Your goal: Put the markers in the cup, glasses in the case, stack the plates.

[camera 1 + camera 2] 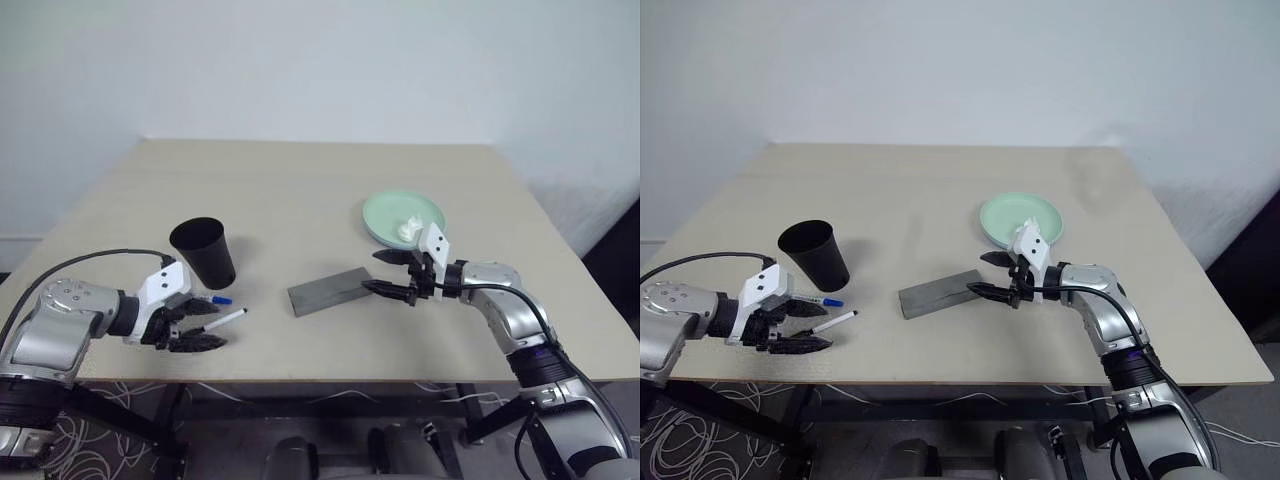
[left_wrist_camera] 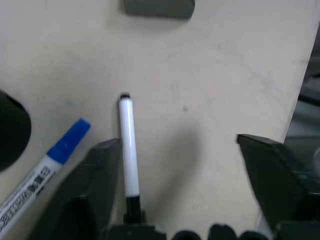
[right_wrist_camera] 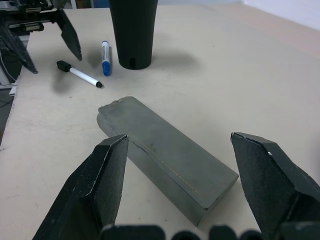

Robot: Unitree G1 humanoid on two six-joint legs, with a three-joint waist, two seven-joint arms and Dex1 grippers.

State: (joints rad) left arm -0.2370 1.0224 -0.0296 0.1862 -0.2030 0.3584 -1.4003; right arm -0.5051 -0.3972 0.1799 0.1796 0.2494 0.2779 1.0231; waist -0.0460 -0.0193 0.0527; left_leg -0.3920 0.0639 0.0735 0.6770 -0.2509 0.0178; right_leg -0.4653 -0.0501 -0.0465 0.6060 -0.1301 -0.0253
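Left eye view shows a beige table (image 1: 300, 190) against a white wall, with the black cup (image 1: 204, 252) standing upright in the lower left part of the frame. Just below and to the right of the cup lie two markers on the tabletop: the blue-capped marker (image 1: 215, 299) close to the cup's base, and the black-capped marker (image 1: 222, 320) a little lower, both near the left gripper (image 1: 185, 325). That gripper sits low at the lower left, its two black fingers spread apart and holding nothing; in the left wrist view the black-capped marker lies on the table between the fingers, close beside one of them, while the blue-capped one lies outside that finger. Near the centre of the frame, slightly low, the grey case (image 1: 332, 290) lies flat and closed, set at a slant. The right gripper (image 1: 392, 272) is just to the right of the case's end, pointing toward it with its fingers apart and empty; in the right wrist view the case runs between the two spread fingers. Above the right gripper, in the right middle of the frame, sits the mint green plate (image 1: 385, 215) with a small white wad (image 1: 409, 229) resting on it. The glasses and the light blue plate cannot be made out.
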